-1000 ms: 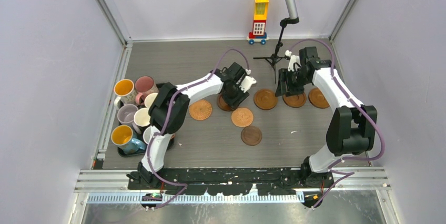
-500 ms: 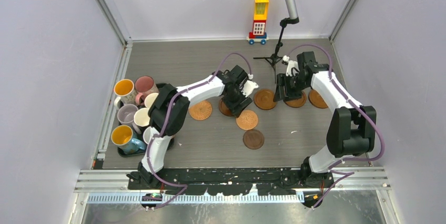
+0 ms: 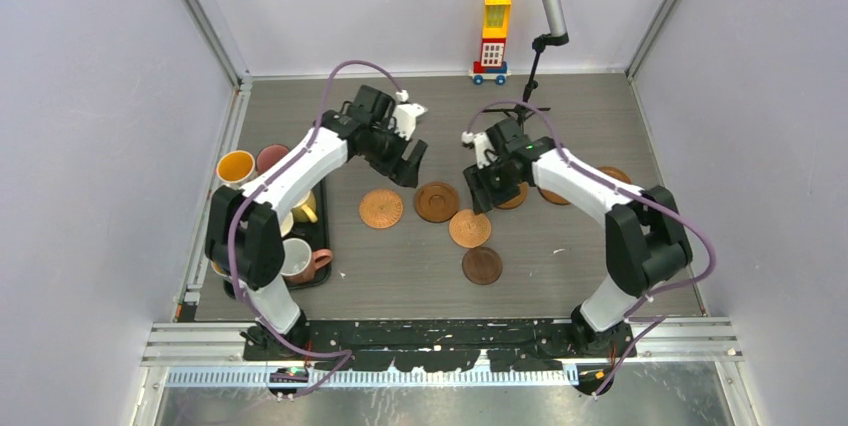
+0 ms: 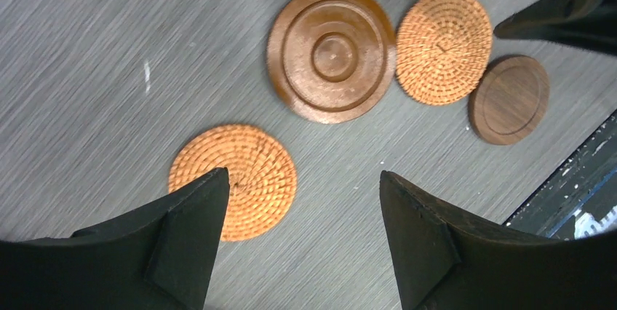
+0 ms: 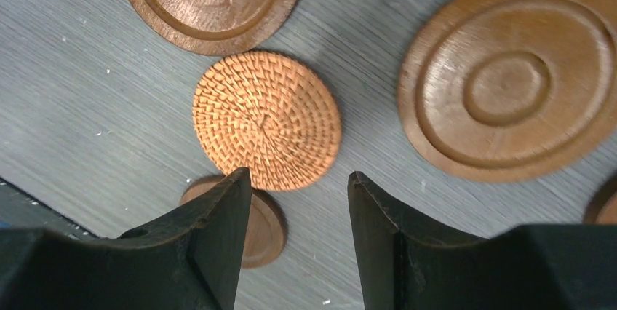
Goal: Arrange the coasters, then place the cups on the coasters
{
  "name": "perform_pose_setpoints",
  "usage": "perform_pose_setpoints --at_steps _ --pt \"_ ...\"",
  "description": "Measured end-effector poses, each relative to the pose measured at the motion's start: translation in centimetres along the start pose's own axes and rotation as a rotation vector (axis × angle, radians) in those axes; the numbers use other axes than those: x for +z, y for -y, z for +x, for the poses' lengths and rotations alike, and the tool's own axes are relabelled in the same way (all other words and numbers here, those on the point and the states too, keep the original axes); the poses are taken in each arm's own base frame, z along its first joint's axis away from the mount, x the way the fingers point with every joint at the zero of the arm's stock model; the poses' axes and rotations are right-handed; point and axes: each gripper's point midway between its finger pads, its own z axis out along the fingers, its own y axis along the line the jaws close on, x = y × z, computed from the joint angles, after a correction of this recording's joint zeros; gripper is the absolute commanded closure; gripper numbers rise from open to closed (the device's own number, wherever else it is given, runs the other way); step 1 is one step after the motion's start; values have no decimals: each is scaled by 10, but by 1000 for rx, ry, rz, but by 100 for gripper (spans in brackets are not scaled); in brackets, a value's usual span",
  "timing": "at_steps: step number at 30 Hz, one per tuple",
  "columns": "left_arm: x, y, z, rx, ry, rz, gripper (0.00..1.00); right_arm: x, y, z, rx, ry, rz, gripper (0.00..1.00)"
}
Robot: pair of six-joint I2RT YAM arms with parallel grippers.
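Left claw [image 4: 302, 179]: open, empty, lifted back off the ringed coaster [image 3: 437, 201] now lying on the table [image 3: 400, 276].
Right claw [image 5: 298, 173]: open, swung in above a woven coaster [image 5: 267, 119].
Cups [image 3: 236, 166]: bunched at left; arranging unfinished.

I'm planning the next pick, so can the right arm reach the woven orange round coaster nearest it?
Probably yes: the right tool hangs open just over the woven orange round coaster, with nothing lying on it.

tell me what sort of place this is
Probably a robot lab test cell: plain pale walls enclose a grey wood-grain tabletop, and a white-and-black left robot arm and right robot arm are bolted at its near edge.
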Motion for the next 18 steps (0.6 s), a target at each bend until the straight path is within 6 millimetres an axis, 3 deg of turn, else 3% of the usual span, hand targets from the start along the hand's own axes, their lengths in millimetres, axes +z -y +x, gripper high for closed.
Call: perform_pose_setpoints --at_steps 4,9,18 --pt "-10 -19 10 -54 15 -42 23 27 -13 8 -67 -55 24 47" --pt "-9 -32 23 -90 -9 -76 23 49 -14 21 -99 -123 63 50" --pt "-19 -68 48 -160 -31 -160 27 51 -1 39 -138 -167 142 58"
